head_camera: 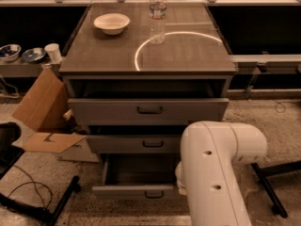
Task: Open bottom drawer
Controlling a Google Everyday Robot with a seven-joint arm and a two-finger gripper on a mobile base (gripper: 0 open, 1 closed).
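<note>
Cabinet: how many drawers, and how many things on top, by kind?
Grey metal drawers: 3 (top drawer, middle drawer, bottom drawer)
White round bowl: 1
Clear plastic water bottle: 1
Total: 5
Tool: hidden behind the white robot arm.

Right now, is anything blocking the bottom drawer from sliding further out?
Nothing visible: the black stand leg lies left of the bottom drawer. The gripper is hidden behind the white arm at its right end.

The arm [218, 173] is a thick, smooth white shell, its rounded, tube-like links meeting in a soft elbow shape. Two small dark round holes [204, 152] mark its near face. The claw is hidden behind it.
</note>
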